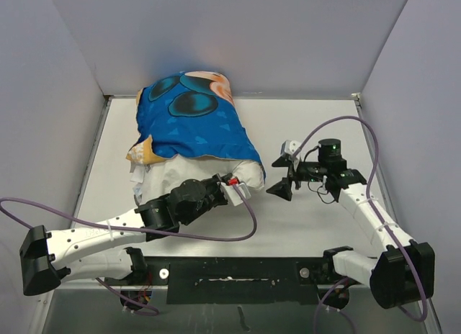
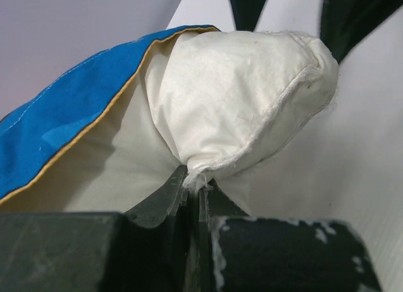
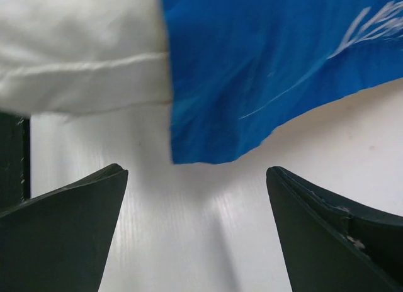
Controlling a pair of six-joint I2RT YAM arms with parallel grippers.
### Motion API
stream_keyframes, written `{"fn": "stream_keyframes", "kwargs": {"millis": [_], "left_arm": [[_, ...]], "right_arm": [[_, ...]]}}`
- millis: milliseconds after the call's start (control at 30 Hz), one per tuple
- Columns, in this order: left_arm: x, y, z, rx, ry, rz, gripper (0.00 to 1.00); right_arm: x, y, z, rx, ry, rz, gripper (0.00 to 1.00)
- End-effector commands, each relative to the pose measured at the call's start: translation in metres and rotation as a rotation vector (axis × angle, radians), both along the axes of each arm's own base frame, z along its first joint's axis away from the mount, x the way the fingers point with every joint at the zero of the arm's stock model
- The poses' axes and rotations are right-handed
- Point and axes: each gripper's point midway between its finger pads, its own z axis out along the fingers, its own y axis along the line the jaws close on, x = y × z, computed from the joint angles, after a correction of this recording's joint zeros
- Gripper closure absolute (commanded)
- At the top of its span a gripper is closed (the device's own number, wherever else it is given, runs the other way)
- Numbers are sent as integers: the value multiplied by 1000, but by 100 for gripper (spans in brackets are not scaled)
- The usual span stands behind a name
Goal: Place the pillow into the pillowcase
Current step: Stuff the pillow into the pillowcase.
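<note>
The blue pillowcase (image 1: 191,125) lies bunched at the back left of the table and covers most of the white pillow (image 1: 209,168). The pillow's near end sticks out of its opening. My left gripper (image 1: 243,184) is shut on the pillow's near right corner; in the left wrist view white pillow (image 2: 239,97) fabric is pinched between the jaws (image 2: 194,186), beside the yellow-edged pillowcase (image 2: 69,116). My right gripper (image 1: 283,180) stands open just right of that corner. In the right wrist view it (image 3: 195,174) holds nothing, with the pillowcase (image 3: 264,65) corner and pillow (image 3: 82,53) just ahead.
Grey walls (image 1: 65,75) close in the white table (image 1: 310,226) on the left, back and right. Purple cables (image 1: 216,237) trail from both arms across the near table. A black mounting plate (image 1: 230,273) runs along the near edge between the arm bases.
</note>
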Motion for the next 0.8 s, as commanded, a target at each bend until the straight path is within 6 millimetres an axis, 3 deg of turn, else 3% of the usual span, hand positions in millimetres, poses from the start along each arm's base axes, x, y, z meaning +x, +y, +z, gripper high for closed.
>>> {"fn": "stream_keyframes", "kwargs": {"millis": [0,167,333,567,700,767], "left_arm": [[-2,-12,75,-182,-36,-35,100],[-3,-14,84,-189,-37,-46,100],[-1,-12,87,-186,-38,-46,100],[0,-13,92,-190,-36,-57,100],[-1,-16,97,-194,-38,-69,100],[-1,-15,99,-190,-36,-70,100]], "right_arm": [[57,7,52,59,-117,-147,2],[71,25,54,30,-152,-120,2],[41,47,42,5,-163,38,0],[30,46,26,-81,-206,101,2],[52,45,19,-115,-195,7,0],[68,38,23,-136,-196,-48,11]]}}
